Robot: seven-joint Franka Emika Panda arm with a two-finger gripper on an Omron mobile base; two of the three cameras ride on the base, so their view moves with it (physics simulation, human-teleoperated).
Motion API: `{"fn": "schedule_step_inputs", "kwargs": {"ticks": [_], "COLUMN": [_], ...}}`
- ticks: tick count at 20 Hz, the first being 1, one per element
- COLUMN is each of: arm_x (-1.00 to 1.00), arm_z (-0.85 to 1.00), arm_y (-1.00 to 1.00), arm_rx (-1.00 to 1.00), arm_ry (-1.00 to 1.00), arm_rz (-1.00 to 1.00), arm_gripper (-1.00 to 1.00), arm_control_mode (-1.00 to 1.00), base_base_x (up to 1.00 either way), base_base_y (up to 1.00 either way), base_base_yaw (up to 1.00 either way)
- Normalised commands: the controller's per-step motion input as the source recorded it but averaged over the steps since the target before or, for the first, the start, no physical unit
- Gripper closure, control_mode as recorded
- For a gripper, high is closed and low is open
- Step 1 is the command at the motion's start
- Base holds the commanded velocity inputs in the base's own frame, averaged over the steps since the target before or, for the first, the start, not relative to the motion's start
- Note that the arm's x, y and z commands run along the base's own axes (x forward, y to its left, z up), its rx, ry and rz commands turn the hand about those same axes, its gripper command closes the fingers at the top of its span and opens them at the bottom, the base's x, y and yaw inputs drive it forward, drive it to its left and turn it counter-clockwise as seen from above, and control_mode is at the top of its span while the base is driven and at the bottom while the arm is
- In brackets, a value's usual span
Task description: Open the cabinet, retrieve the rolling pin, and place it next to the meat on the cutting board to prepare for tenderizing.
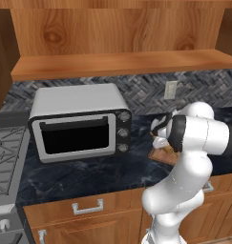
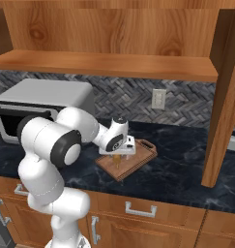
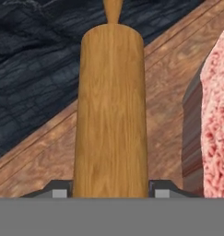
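In the hand view the two small dark fingertips (image 3: 59, 192) stand on either side of the slim tan-orange wooden rolling pin (image 3: 111, 110), close against its barrel. Whether they pinch it or have just let go cannot be told. The pin lies lengthwise away from the camera on the flat reddish-brown wooden cutting board (image 3: 44, 152), its narrow handle end toward the dark marbled counter (image 3: 35, 60). Just beside the pin, apart from it by a strip of bare board, sits the pinkish-red slab of meat (image 3: 217, 124) with whitish streaks.

The right base view shows what the hand view cannot: the gripper (image 2: 120, 156) pointing down over the middle of the board, with the board's darker rim and handle cut-out visible. The meat is hidden there behind the hand. The left base view shows a mere corner of the board past the white arm, and, left of the board on the counter, a silver toaster oven (image 1: 79, 121). Above the board hangs the open warm-brown wooden wall cabinet (image 2: 109, 65), its shelf showing and one door (image 2: 225, 97) swung outward at the right.
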Motion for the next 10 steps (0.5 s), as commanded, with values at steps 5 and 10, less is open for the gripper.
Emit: {"fn": "schedule_step_inputs", "kwargs": {"ticks": [5,10], "arm_x": [0.00,0.00], "arm_z": [0.02,0.12], "arm_y": [0.00,0.00], "arm_rx": [0.01,0.00], "arm_ry": [0.04,0.02], "arm_rz": [0.00,0.00], "arm_gripper": [-1.00,-1.00], "arm_control_mode": [-1.00,-1.00], "base_base_x": [0.00,0.00], "base_base_y": [0.00,0.00], "base_base_yaw": [0.00,0.00]}}
